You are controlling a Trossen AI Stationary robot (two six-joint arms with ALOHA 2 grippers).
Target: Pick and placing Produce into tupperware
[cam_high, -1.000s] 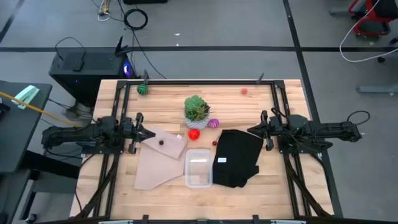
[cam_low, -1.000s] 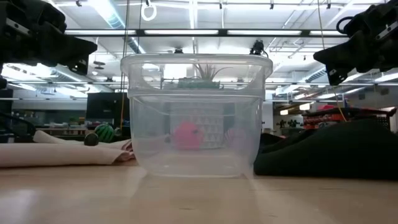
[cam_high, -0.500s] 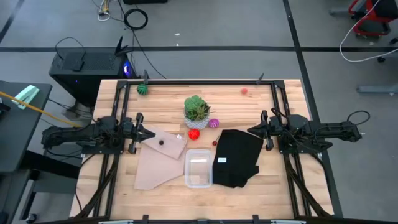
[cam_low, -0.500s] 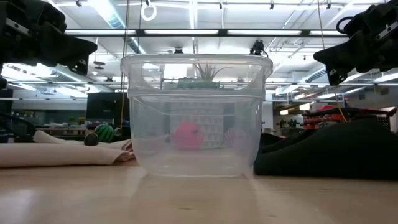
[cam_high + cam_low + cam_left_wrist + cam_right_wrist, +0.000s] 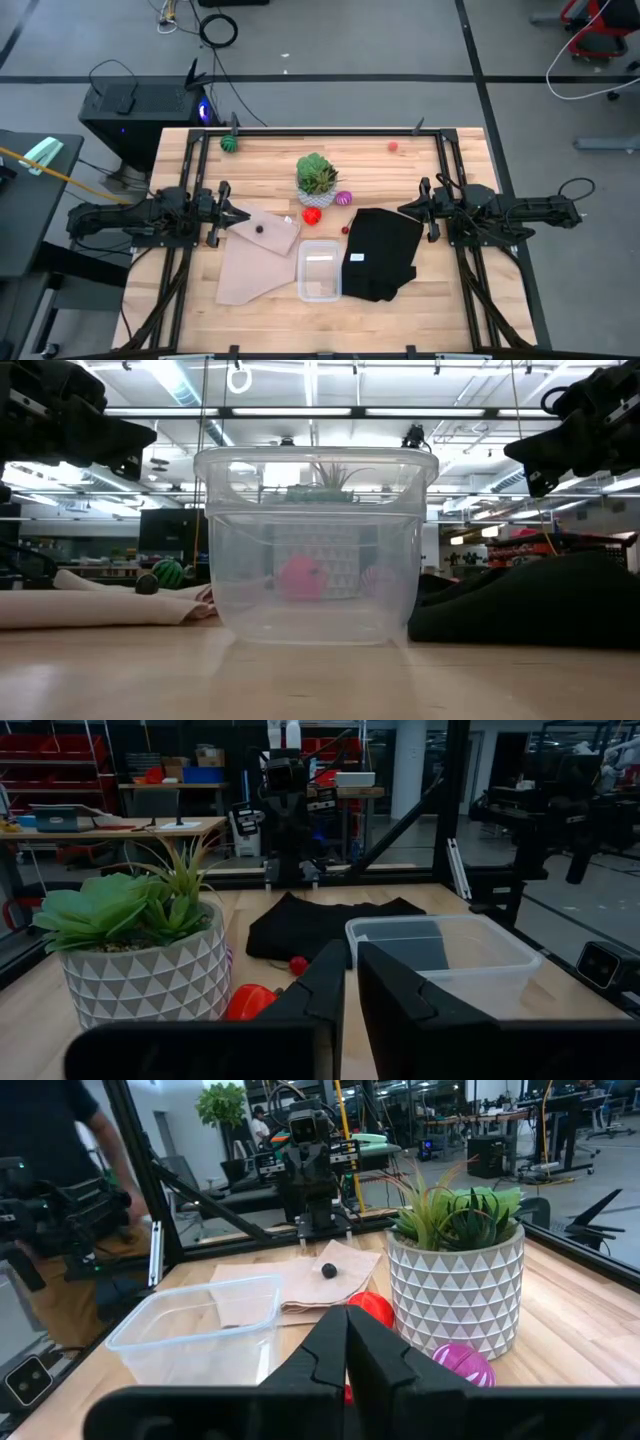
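Observation:
The clear tupperware [image 5: 319,270] stands near the table's front edge, between a tan cloth [image 5: 256,255] and a black cloth [image 5: 382,252]. The produce lies scattered. A red piece [image 5: 312,214] and a magenta striped ball [image 5: 343,198] sit by the potted plant [image 5: 316,178]. A dark green striped ball [image 5: 229,143] and a pink-red piece [image 5: 393,146] lie at the far edge. A tiny dark piece [image 5: 260,228] rests on the tan cloth, and a tiny red one [image 5: 345,230] lies by the black cloth. My left gripper [image 5: 240,217] and my right gripper [image 5: 405,210] hover shut and level at the table's sides, holding nothing.
The spiky plant in its white patterned pot [image 5: 150,965] stands mid-table, behind the tupperware. Black frame rails [image 5: 455,250] run along both sides of the table. Bare wood shows at the far centre and the near corners. A person [image 5: 60,1200] stands at the table's near side.

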